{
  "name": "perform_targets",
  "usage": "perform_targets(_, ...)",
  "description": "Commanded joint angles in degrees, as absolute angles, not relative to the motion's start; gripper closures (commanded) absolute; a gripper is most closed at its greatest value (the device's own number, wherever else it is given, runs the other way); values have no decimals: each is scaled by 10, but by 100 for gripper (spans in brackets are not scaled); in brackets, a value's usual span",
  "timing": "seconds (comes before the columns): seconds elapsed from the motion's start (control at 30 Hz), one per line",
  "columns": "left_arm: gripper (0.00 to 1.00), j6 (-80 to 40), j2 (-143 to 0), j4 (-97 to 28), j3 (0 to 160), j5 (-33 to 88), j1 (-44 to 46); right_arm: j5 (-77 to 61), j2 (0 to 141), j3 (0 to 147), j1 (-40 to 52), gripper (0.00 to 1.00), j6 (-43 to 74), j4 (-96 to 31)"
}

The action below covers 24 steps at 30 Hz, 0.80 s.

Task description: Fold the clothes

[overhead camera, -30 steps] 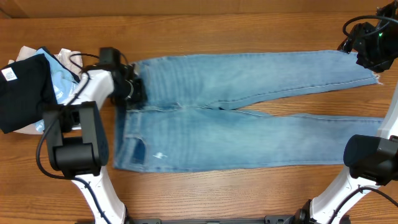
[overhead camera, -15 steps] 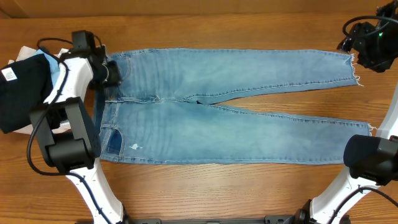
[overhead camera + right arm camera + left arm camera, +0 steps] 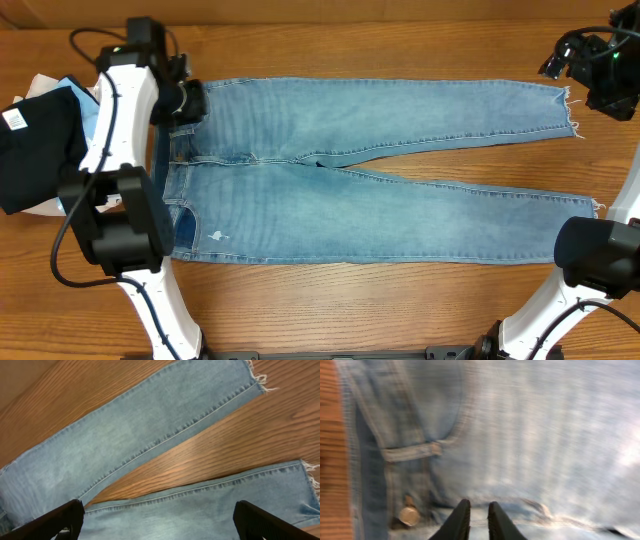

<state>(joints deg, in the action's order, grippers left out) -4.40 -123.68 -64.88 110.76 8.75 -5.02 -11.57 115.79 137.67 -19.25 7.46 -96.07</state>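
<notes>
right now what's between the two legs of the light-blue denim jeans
Only bare brown wooden table parts the jeans legs, clearest in the right wrist view.

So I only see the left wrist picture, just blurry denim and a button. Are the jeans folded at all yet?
Observer: No. From overhead the jeans lie flat, with both legs stretched toward the robot's right in a narrow V.
Visitor: Where's the other arm?
Observer: The right gripper hangs near the far leg's frayed hem, jaws wide open and holding nothing.
Visitor: Is anything else on the table?
Observer: A black garment with a white tag sits left of the waistband.
</notes>
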Motion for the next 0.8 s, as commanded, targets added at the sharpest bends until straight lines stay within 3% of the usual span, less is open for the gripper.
perform_targets(0.0, 74, -49, -1194, -675, 1136, 97, -37, -115, 1152, 1371, -204, 0, 75, -959)
perform_targets(0.17, 69, -54, -1163, -739, 1136, 86, -33, -117, 1152, 1367, -225, 0, 90, -962)
perform_targets(0.43, 73, -54, -1106, -851, 1136, 69, -33, -130, 1132, 1349, -244, 0, 96, -971)
perform_targets(0.77, 76, -67, -1014, -968, 1133, 54, -33, -118, 998, 1121, -253, 0, 96, -971)
